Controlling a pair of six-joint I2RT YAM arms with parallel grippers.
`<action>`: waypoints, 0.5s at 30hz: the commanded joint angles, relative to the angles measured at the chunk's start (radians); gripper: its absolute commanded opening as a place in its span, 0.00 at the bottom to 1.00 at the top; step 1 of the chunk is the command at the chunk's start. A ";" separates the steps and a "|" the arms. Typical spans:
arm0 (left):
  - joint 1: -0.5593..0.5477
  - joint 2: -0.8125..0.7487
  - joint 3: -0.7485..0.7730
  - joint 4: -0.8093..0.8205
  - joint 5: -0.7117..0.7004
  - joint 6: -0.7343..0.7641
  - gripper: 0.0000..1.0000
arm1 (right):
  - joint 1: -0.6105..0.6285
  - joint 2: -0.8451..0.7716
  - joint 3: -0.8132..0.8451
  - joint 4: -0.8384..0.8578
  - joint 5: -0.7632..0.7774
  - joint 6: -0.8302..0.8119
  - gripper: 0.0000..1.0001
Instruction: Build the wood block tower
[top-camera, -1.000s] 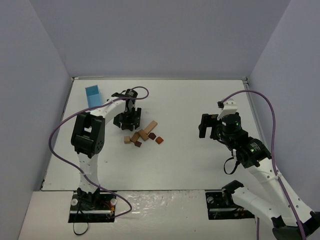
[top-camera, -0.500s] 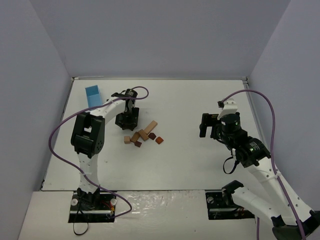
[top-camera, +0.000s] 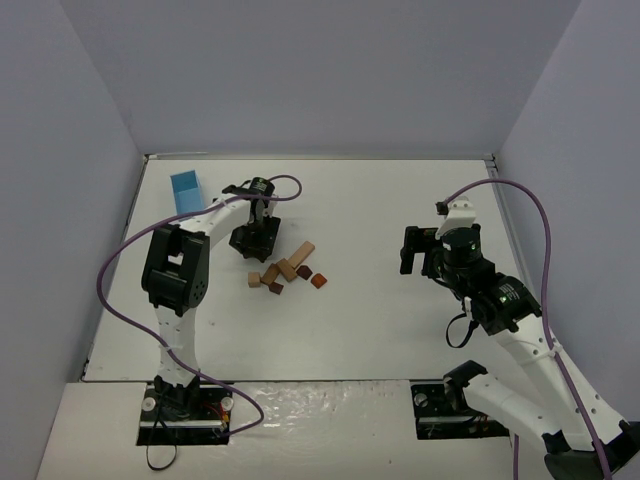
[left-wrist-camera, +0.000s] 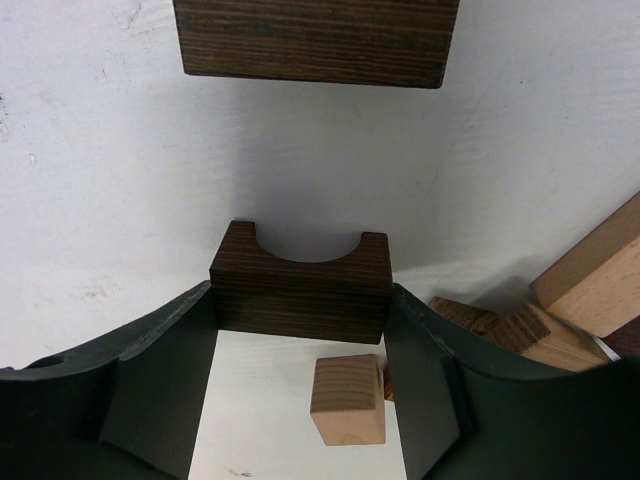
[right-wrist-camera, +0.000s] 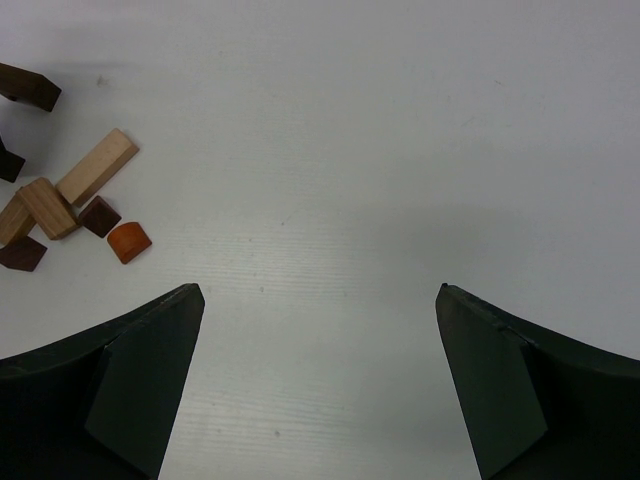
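The left gripper (left-wrist-camera: 300, 312) is closed to a middling width on a dark brown arch block (left-wrist-camera: 300, 285), a jaw against each end, at the far-left edge of the scatter. The right gripper (right-wrist-camera: 318, 292) hangs wide and empty over the table (right-wrist-camera: 330, 150), well apart from the pieces. No tower stands yet: the wood blocks (top-camera: 285, 270) lie loose, a long tan bar (right-wrist-camera: 97, 166), a tan cube (left-wrist-camera: 347, 398) and a small reddish-orange piece (right-wrist-camera: 129, 241) among them, so I judge nearly all the stacking is left.

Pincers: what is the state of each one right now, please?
Left pincer: closed on the dark brown arch block.
Right pincer: open, holding nothing.
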 joint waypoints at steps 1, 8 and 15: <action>0.009 -0.016 0.033 -0.006 0.025 0.039 0.36 | 0.005 0.004 0.036 0.074 0.040 -0.019 1.00; 0.009 -0.018 0.032 -0.007 0.028 0.037 0.59 | 0.004 0.011 0.038 0.074 0.033 -0.022 1.00; 0.010 -0.079 0.049 -0.013 0.024 0.012 0.75 | 0.004 0.017 0.042 0.073 0.032 -0.031 1.00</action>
